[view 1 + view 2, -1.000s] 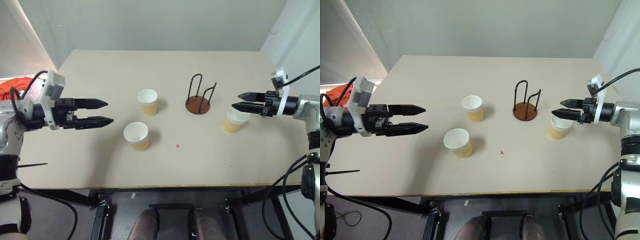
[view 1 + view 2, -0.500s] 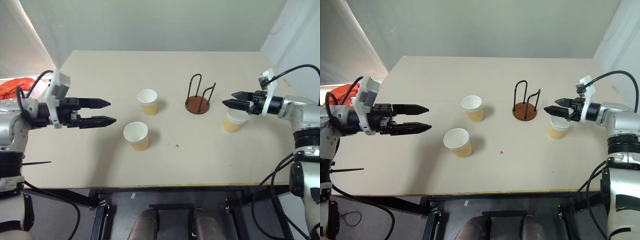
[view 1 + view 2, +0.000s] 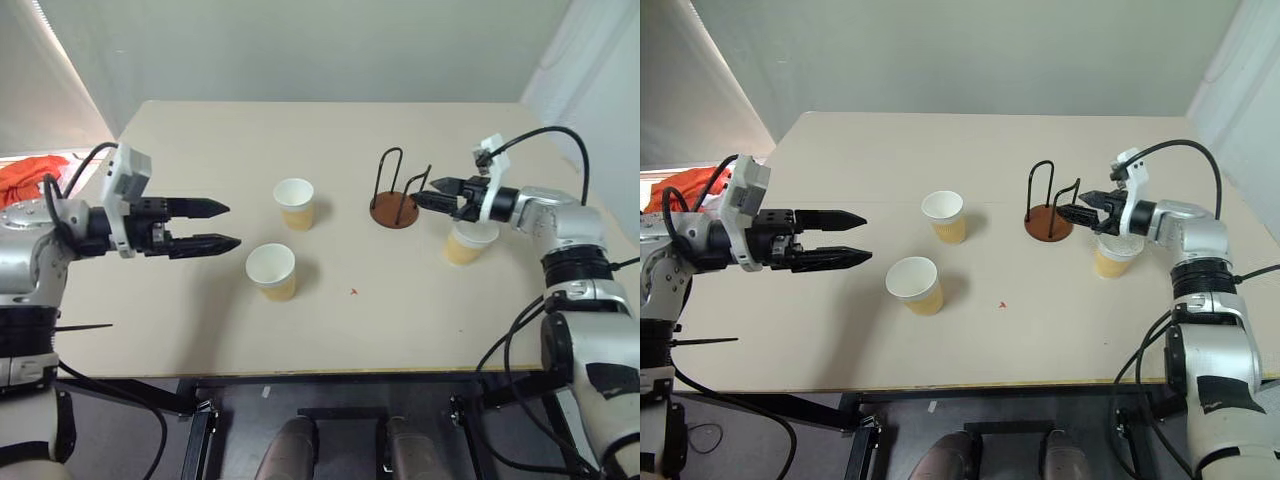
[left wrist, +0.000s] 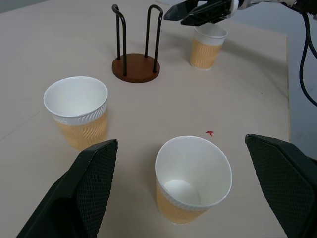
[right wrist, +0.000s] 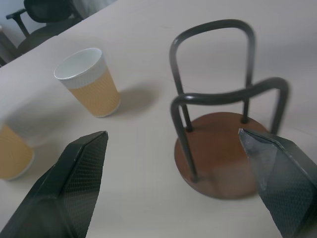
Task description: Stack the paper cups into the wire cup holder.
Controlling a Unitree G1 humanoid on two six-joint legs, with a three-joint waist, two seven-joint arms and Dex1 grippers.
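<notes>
Three paper cups stand upright on the table: one at mid-table (image 3: 295,203), one nearer the front (image 3: 272,270), one right of the holder (image 3: 467,243). The wire cup holder (image 3: 398,195), a brown disc with black wire loops, stands empty between them. My right gripper (image 3: 424,191) hovers open above the right cup, with its tips beside the holder's right side and nothing between its fingers. Left of the two left cups, my left gripper (image 3: 233,225) hangs open and empty, pointing at them. The left wrist view has the front cup (image 4: 193,183) between its fingers (image 4: 94,188).
The tan table (image 3: 400,320) has free room along its front and back. An orange cloth (image 3: 25,175) lies off the table's left edge. A small red mark (image 3: 354,292) sits on the tabletop. A black chair (image 5: 47,22) stands beyond the table.
My right gripper has moved left, from the right cup's outer side to over it, its tips now at the holder. The left gripper has stayed almost still.
</notes>
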